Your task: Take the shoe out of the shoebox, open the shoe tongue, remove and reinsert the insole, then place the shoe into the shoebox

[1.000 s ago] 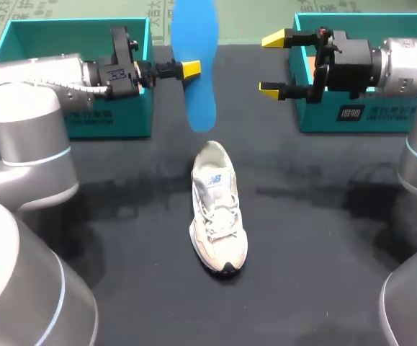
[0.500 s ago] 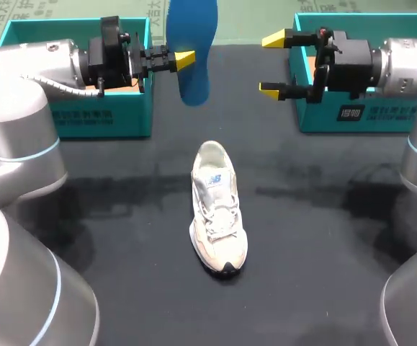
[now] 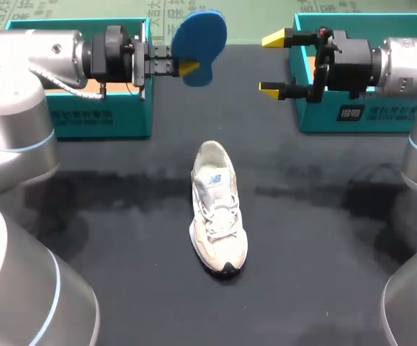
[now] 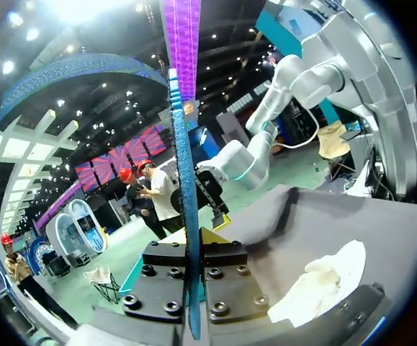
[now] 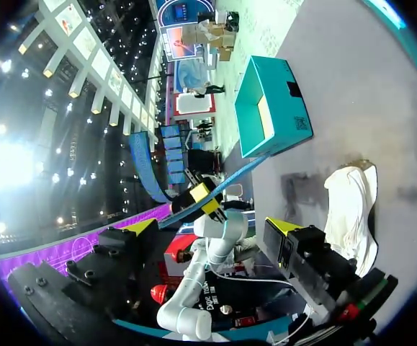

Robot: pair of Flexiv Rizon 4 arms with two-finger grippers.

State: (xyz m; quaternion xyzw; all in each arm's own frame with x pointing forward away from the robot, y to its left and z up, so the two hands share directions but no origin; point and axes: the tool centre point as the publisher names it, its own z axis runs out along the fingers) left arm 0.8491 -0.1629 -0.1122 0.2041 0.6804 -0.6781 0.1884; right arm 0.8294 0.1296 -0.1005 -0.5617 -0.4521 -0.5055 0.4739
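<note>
Head view, layout: the white lace-up shoe (image 3: 218,216) stands upright on its sole in the middle of the frame on the dark surface (image 3: 323,238). Its heel opening points to the upper edge and its dark toe tip to the lower edge. It is outside both boxes and nothing touches it.

Left hand (image 3: 189,66): upper middle of the frame, just left of centre, raised off the surface, on an arm coming in from the left. It is clamped on the blue insole (image 3: 199,40). One yellow tip shows against the insole's lower part; the other finger is hidden behind it. The insole's broad rounded face is turned toward the camera, and it lies well apart from the shoe, toward the upper edge. In the left wrist view the insole (image 4: 183,187) is edge-on, pinched between the two fingers and running out past their tips. The shoe lies on the surface off to one side of the hand.

Right hand (image 3: 271,63): upper right of centre, fingers spread wide with nothing between them, facing the left hand across a gap. In the right wrist view both yellow tips stand apart, and the insole-holding hand shows ahead of them.

Boxes: the left shoebox (image 3: 107,115), teal, is in the upper left behind the left arm. The right shoebox (image 3: 352,115), teal, is in the upper right under the right arm. Their insides are mostly hidden.
</note>
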